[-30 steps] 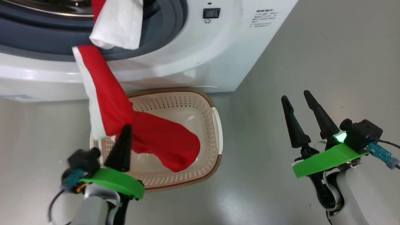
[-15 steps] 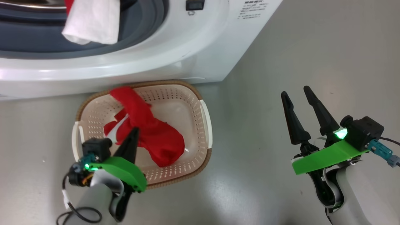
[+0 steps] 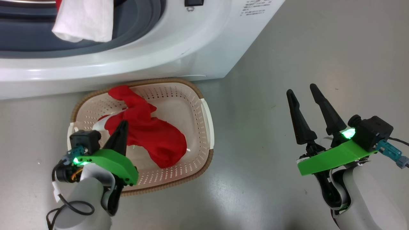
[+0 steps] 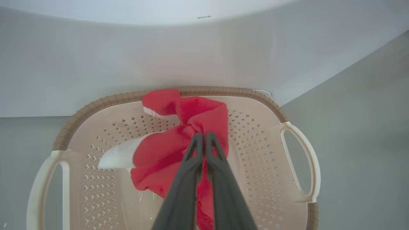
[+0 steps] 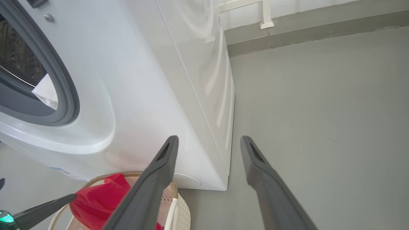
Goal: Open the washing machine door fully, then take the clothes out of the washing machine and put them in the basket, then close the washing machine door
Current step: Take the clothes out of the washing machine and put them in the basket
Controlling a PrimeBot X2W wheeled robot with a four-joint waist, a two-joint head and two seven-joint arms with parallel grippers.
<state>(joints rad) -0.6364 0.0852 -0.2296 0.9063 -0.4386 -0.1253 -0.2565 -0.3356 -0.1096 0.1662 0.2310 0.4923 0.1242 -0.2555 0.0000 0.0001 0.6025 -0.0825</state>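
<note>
The left gripper (image 4: pixel 201 135) clamps the red garment (image 4: pixel 159 156) inside the basket (image 4: pixel 223 91) beneath it, seemingly for release; the right gripper (image 3: pixel 301 89) hangs spread, empty.

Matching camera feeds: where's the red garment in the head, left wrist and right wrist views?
Head view: red garment in the basket, left of centre, left gripper shut on it.
Left wrist view: centre, pinched at the fingertips, top end at the far rim.
Right wrist view: bottom left corner, below the washing machine.
Shared landmark: the basket's brown rim.
</note>
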